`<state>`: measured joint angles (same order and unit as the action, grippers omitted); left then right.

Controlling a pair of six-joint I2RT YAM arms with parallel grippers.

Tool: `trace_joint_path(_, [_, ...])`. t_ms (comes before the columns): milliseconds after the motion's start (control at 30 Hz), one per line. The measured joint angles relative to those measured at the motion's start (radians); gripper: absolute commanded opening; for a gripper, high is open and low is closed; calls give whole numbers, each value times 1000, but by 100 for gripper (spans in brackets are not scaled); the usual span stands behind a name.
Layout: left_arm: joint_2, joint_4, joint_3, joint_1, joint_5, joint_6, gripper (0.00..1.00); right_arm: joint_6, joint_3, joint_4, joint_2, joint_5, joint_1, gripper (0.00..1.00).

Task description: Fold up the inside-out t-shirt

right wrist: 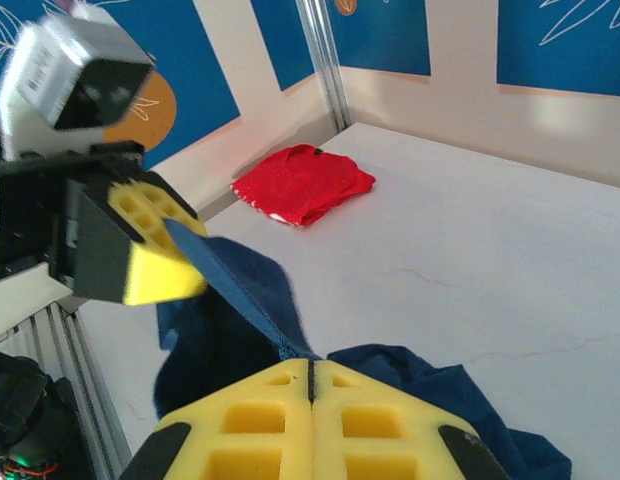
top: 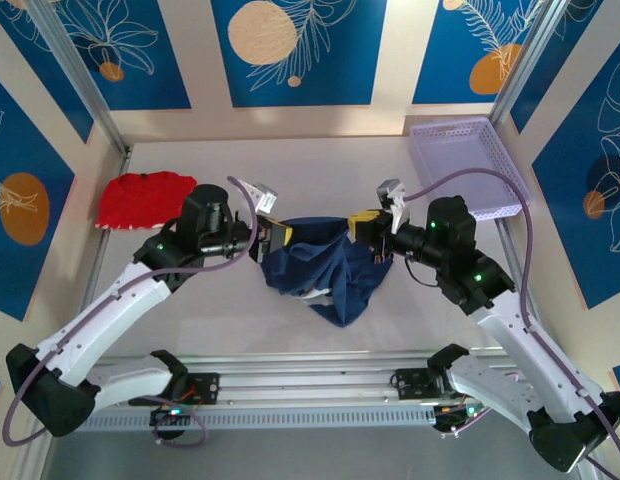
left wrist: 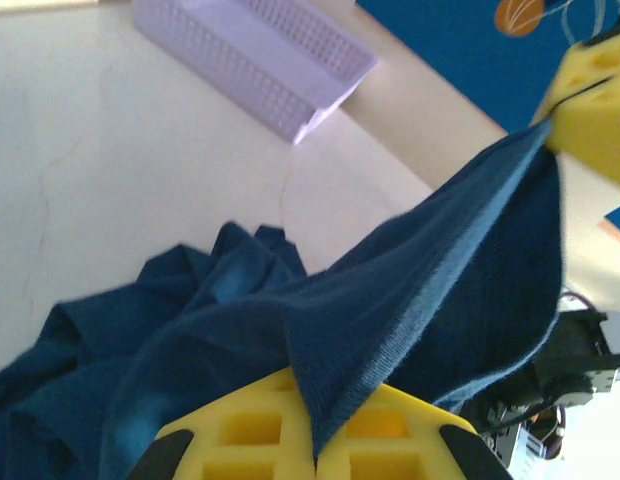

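Observation:
The inside-out t-shirt (top: 328, 272) is a dark navy bundle hanging between my two grippers above the table's middle, its lower part drooping to a point. My left gripper (top: 274, 238) is shut on one edge of the cloth; in the left wrist view the hem (left wrist: 420, 290) runs out from between the yellow pads of that gripper (left wrist: 315, 402). My right gripper (top: 366, 226) is shut on the other end of the same hem. In the right wrist view the stretched edge of the shirt (right wrist: 240, 290) leads from the right gripper (right wrist: 311, 375) to the left gripper's yellow pad (right wrist: 150, 250).
A red garment (top: 143, 198) lies folded at the table's far left, also visible in the right wrist view as a red garment (right wrist: 305, 185). A lilac mesh basket (top: 468, 165) stands at the far right corner. Metal frame posts line the table's sides.

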<state>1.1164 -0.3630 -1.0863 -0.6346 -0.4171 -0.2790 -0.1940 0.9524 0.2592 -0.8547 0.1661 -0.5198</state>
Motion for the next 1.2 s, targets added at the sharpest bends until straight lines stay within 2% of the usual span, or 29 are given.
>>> trace_joint_path(300, [19, -15, 49, 4, -28, 13, 35, -38, -3, -13, -35, 21, 0, 0])
trace_joint_path(467, [-37, 26, 120, 2, -31, 25, 51, -71, -1, -11, -73, 25, 0, 0])
trace_joint_path(667, [-113, 71, 156, -66, 43, 53, 65, -102, 24, -6, -105, 24, 0, 0])
trace_joint_path(833, [-60, 82, 154, -185, 166, 103, 68, -125, 57, -3, -122, 22, 0, 0])
trace_joint_path(933, [-8, 79, 154, -206, 223, 114, 66, -128, 73, -3, -130, 20, 0, 0])
trace_joint_path(1000, [24, 81, 154, -208, 257, 117, 60, -128, 78, -3, -132, 20, 0, 0])
trace_joint_path(1100, [77, 85, 137, -208, 293, 121, 44, -128, 80, -3, -133, 20, 0, 0])
trace_joint_path(1200, [103, 86, 127, -208, 316, 121, 34, -128, 80, -2, -134, 20, 0, 0])
